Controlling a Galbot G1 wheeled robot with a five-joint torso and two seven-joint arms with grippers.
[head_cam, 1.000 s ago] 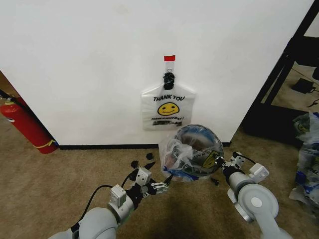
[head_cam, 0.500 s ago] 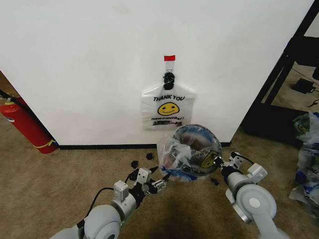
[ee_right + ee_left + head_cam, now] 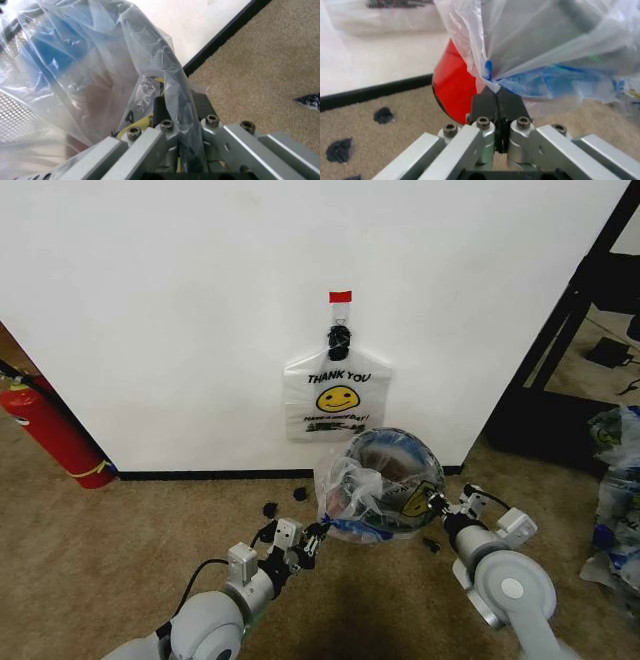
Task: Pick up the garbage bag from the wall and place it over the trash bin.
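The left pincer point(image 3: 497, 95) is squeezed tight on a bunched bit of the garbage bag point(image 3: 540, 48). The clear bag with blue patches spreads out over the trash bin point(image 3: 454, 84), whose red band shows behind it. Brown carpet point(image 3: 375, 127) lies below, with dark spots point(image 3: 384, 115).

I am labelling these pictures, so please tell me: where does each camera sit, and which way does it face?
Head view: on the head, looking down at the wall, trash bin and both arms.
Left wrist view: on the left arm, facing the left gripper, shut on the garbage bag.
Right wrist view: on the right arm, facing the right gripper, pinching the same bag.
All share the bag.
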